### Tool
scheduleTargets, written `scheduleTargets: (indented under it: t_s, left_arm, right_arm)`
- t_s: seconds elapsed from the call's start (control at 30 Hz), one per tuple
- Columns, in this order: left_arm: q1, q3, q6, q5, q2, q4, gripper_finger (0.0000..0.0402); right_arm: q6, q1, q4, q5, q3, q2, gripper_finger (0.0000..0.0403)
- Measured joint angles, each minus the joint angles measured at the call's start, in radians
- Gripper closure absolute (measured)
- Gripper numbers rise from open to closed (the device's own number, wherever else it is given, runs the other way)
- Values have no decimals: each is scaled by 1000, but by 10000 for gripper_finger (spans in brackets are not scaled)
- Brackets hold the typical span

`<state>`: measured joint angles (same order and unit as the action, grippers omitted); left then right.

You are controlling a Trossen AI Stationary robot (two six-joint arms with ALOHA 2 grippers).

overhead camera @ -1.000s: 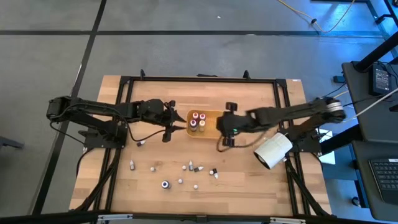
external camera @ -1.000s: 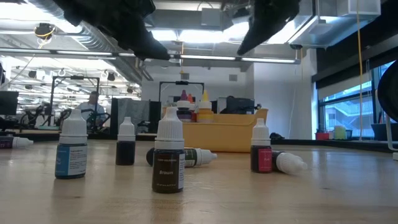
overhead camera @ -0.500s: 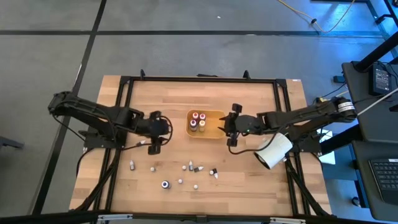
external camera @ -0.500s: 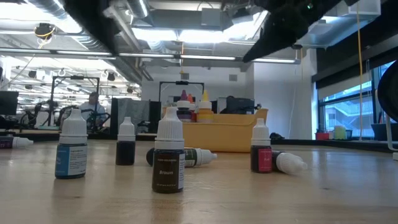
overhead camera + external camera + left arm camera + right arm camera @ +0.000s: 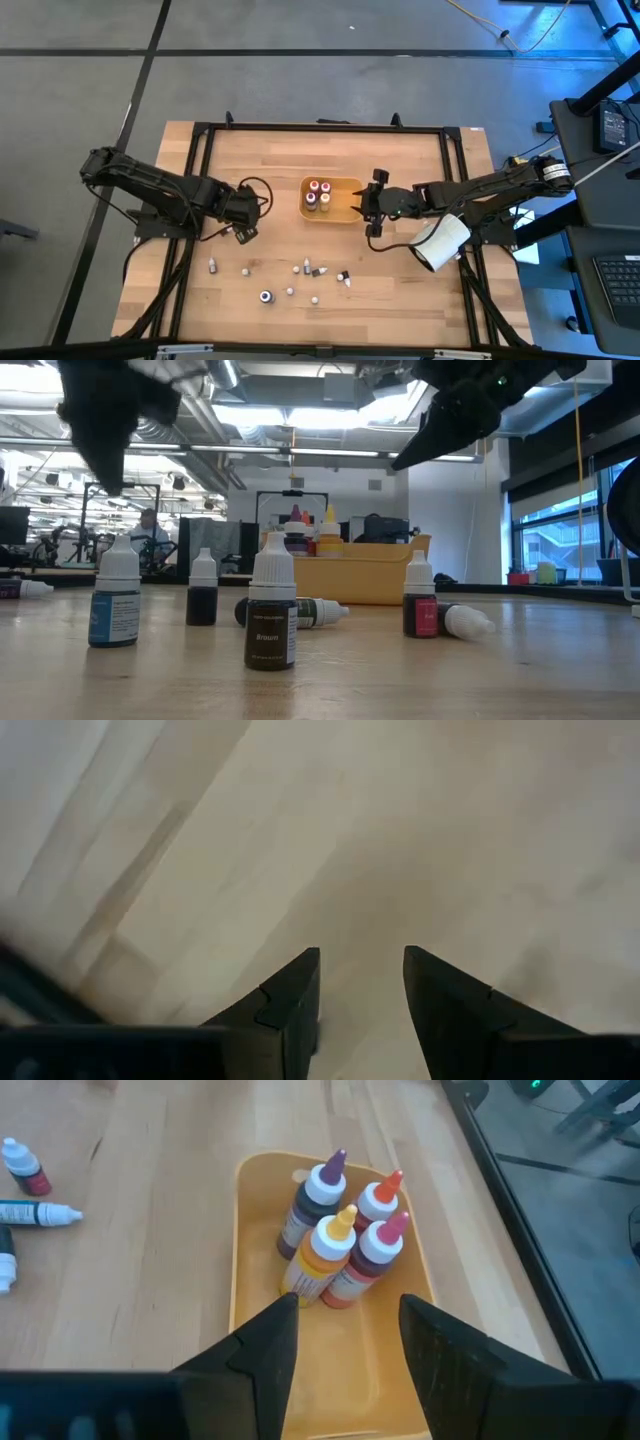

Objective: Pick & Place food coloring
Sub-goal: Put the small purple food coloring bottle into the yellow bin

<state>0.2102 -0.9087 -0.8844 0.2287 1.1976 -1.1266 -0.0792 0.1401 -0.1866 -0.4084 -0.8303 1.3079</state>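
Note:
Several food coloring bottles [image 5: 335, 1230] stand in the orange tray [image 5: 345, 190]. More bottles [image 5: 300, 268] stand or lie scattered on the wood toward the near edge. Among them in the low view are a blue one [image 5: 115, 600], a brown one [image 5: 272, 612] and a red one [image 5: 420, 605]. My left gripper [image 5: 243, 230] is open to the left of the tray; its wrist view shows only bare wood between the fingers [image 5: 360, 990]. My right gripper [image 5: 370, 202] is open just right of the tray and points at it [image 5: 348, 1330].
A big white cylinder [image 5: 438, 242] lies on the table under my right arm, near the right edge. A black frame [image 5: 320, 127] runs around the table. Bare wood lies between the tray and the scattered bottles.
My left gripper has swung away from the tray, toward the table's left and near edges, and now points more downward. My right gripper has barely moved. No bottle has moved.

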Motion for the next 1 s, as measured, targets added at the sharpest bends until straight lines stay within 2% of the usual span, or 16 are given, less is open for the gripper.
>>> scheduleTargets:
  t_s: [0.23,0.4,0.53,0.8,1.0]
  left_arm:
    - [-33,164,-118,-67,0,2,260]
    - [-55,211,-154,-140,0,5,261]
    - [-56,233,-161,-180,0,36,260]
    - [-56,237,-56,-197,0,116,261]
    - [-56,237,-40,-197,0,117,260]
  right_arm:
    - [-28,0,3,1,0,0,226]
    - [-183,0,-3,2,0,0,226]
    - [-238,-1,15,2,0,0,226]
    - [-146,-1,12,1,0,0,226]
    - [6,-1,-12,1,0,0,226]
